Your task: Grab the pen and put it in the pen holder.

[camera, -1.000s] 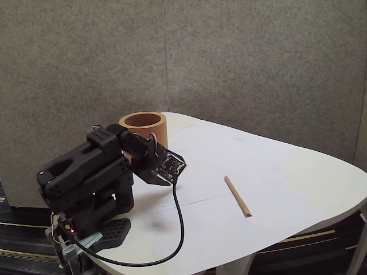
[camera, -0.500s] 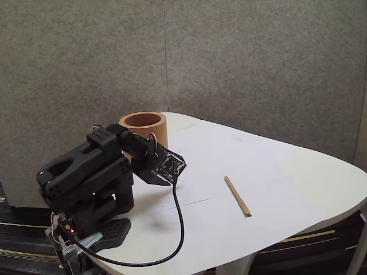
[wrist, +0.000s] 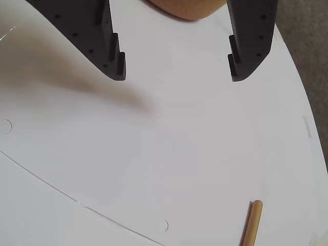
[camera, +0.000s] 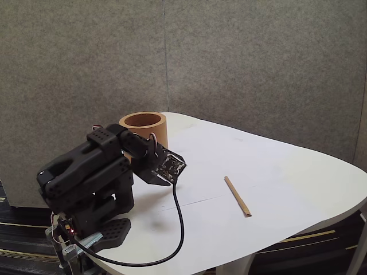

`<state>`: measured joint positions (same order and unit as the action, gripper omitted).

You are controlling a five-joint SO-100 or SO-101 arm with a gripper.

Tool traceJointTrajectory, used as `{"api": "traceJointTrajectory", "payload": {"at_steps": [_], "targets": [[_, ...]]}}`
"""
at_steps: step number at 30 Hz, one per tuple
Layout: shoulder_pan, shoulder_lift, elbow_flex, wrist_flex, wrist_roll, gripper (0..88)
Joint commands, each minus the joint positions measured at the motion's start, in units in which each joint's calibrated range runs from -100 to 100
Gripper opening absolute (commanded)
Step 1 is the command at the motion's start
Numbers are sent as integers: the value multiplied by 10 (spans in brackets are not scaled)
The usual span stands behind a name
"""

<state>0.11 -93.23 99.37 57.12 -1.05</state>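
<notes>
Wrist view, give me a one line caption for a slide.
Open gripper hangs above the white table, with the pen lying at lower right and the orange-brown cup just beyond the fingers.

Tan pen (camera: 237, 196), orange-brown pen holder (camera: 143, 129), black hand (wrist: 177, 72), white table (camera: 287, 172)

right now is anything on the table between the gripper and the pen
Nothing visible is. In the wrist view the gripper hangs open over bare white table, and the pen lies alone near the lower edge. In the fixed view the black cable droops beside the arm, short of the pen.
</notes>
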Motion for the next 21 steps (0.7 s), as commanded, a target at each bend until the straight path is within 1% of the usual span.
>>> {"api": "traceJointTrajectory", "payload": {"at_steps": [1, 12, 21], "targets": [[0, 2, -5, -1, 3, 283], [3, 5, -6, -8, 3, 283], [14, 11, -79, -28, 3, 283]]}}
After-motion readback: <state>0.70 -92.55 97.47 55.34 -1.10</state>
